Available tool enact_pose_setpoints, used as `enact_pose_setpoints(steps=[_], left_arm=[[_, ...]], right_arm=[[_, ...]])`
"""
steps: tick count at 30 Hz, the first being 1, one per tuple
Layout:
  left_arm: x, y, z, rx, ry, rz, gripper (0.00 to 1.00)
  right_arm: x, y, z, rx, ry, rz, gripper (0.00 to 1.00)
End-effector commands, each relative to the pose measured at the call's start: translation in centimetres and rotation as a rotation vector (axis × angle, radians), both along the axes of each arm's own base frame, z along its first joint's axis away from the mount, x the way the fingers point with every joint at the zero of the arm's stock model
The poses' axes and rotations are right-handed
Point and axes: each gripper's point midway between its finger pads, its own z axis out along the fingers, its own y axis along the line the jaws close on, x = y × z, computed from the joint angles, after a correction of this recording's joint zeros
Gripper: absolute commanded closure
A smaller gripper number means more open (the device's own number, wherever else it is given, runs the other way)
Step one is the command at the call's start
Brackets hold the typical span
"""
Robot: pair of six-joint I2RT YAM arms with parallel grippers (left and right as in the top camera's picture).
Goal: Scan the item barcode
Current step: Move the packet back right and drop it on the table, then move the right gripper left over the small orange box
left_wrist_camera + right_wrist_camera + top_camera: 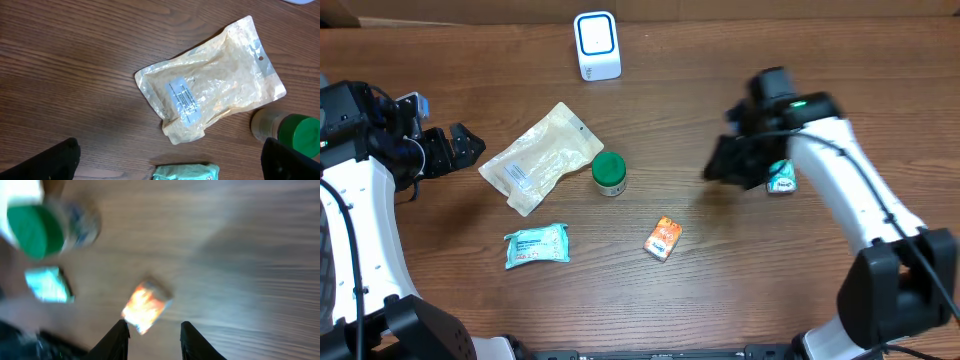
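Scanner [597, 45], pouch [542, 157], jar [610, 172], orange box [663, 238]: one each

Bright, even light; pouch [210, 85] glares slightly; right wrist view motion-blurred.

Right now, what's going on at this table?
Two robot arms work at a wooden table set out for barcode scanning. The right gripper is above the table with its fingers apart and empty, the small orange box just ahead of it; that view is blurred. A small teal and white item lies beside that arm. The left gripper is open near the clear pouch. The white scanner stands at the far edge.
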Motion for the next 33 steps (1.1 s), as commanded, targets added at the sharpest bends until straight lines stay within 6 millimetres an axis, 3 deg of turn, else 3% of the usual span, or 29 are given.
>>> enact_pose_setpoints(steps=[1,8,14,20,33], left_arm=[[0.1,-0.3,0.4,-0.005,-0.012,0.0,0.01],[0.1,-0.3,0.4,-0.005,-0.013,0.0,0.0],[0.1,-0.3,0.4,-0.005,-0.013,0.0,0.0],[0.1,-0.3,0.4,-0.003,-0.012,0.001,0.0],[0.1,-0.3,0.4,-0.003,-0.012,0.0,0.0]], right_arm=[[-3.2,4.5,-1.4,0.006,0.061,0.133,0.68],[-8.8,10.5,-4.0,-0.026,0.13,0.259,0.69],[-12.5,12.9,-6.3,-0.046,0.172,0.268,0.68],[-14.3,12.7,-8.4,-0.075,0.21,0.231,0.66],[-12.5,9.4,-11.0,-0.129,0.299,0.053,0.66]])
